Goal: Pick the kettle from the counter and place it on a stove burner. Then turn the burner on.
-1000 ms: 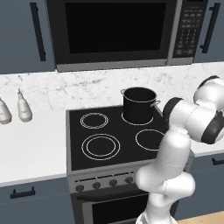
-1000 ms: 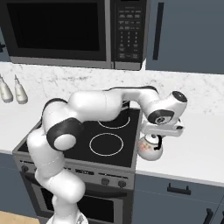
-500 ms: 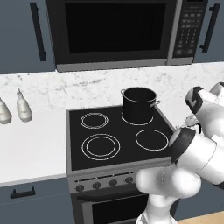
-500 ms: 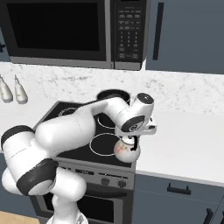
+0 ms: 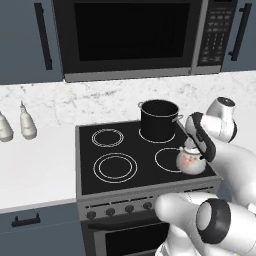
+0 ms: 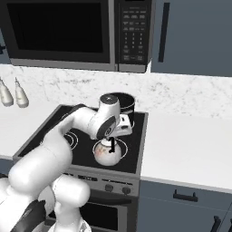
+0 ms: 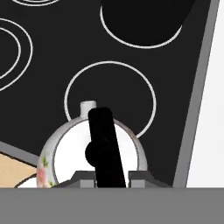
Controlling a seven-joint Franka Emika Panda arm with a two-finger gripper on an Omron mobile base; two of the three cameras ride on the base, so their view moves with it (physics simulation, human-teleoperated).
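- Two shakers stand far left on the tabletop, well apart from the work.
- Large double-ring burner, front left: bare, unlit.
- Kettle, carried in from the right-hand tabletop, now hangs over cooktop's front-right ring, near pot.
- Hand: clamped narrow on kettle's black handle; set-down and knob turn remain.

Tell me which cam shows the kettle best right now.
Left base view: the kettle shows side-on with spout and flower marks, hanging over the cooktop's front right ring. The right base view has its body below the gripper, the top hidden. The hand view looks down on lid, black handle and part of the flowered body.
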